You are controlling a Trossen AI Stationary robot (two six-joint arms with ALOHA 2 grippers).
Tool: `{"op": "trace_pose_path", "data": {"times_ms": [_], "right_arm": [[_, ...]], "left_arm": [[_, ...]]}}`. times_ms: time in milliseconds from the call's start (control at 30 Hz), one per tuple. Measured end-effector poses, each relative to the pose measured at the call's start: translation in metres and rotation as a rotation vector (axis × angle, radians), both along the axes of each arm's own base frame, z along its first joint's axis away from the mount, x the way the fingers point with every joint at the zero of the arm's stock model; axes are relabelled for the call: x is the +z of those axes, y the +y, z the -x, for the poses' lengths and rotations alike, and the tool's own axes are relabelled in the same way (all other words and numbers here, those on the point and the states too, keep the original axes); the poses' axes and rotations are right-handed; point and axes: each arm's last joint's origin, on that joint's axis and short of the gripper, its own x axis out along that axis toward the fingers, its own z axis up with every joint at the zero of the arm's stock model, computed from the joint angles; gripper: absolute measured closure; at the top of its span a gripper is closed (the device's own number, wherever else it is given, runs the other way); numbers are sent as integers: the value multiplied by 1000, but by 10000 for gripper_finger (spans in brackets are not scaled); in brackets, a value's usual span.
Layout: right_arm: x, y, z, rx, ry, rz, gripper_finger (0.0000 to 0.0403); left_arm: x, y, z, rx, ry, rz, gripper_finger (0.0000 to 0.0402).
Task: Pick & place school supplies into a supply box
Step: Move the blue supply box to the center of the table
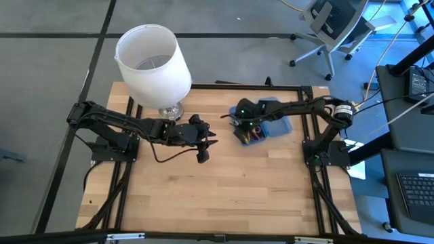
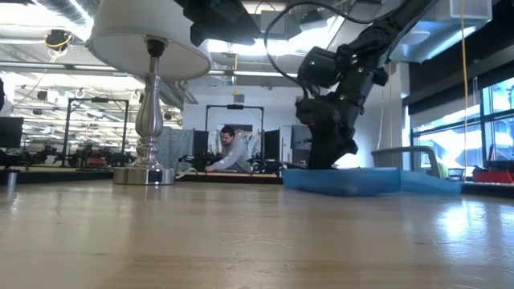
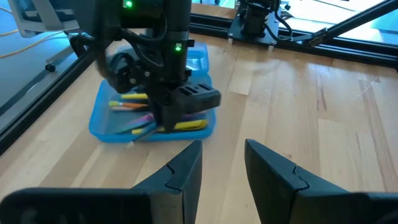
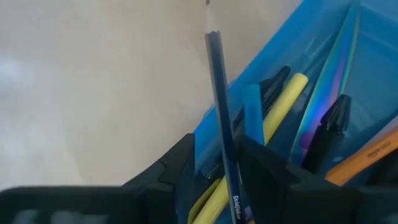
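The supply box [image 1: 274,127] is an open translucent blue case lying flat on the wood table at the far right. Inside lie a yellow pen [image 4: 283,102], a black pen [image 4: 333,121], an orange pencil [image 4: 367,155] and a shiny scissor blade [image 4: 323,106]. My right gripper [image 1: 239,132] hangs over the box's left end, pointing steeply down, part open around a blue-grey pencil [image 4: 217,81]. My left gripper [image 3: 222,163] stands open above the table's middle, left of the box, with nothing between its fingers. My right gripper has the blue-grey pencil's shaft [image 4: 231,180] loose between its two fingers, coming from above at a steep slant. The pencil runs on forward past the fingertips, and its sharpened tip [image 4: 209,15] reaches beyond the box's wall over the wood.
A lamp with a white shade [image 1: 152,61] and a silver foot [image 2: 144,172] stands at the far left of the table. A black frame [image 1: 203,86] rims the table. Bare wood [image 1: 224,196] spreads toward the near edge. A person sits in the room beyond [image 2: 233,152].
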Motion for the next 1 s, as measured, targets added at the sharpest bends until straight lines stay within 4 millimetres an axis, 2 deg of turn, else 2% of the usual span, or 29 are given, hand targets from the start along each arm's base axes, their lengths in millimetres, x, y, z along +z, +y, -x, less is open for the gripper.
{"op": "trace_pose_path", "data": {"times_ms": [300,433,733,900,1000], "right_arm": [[0,34,-8,219,-31,-74,279],[-1,58,-12,339,-42,-99,279],[0,129,-13,667,-58,-46,279],[0,158,-9,750,-55,-52,279],[0,168,-7,757,-47,-66,279]], "left_arm": [[0,0,0,0,0,0,288],[0,0,0,0,0,0,288],[0,0,0,18,-9,31,288],[0,0,0,15,-10,42,292],[-4,-2,-3,-4,-4,78,296]]}}
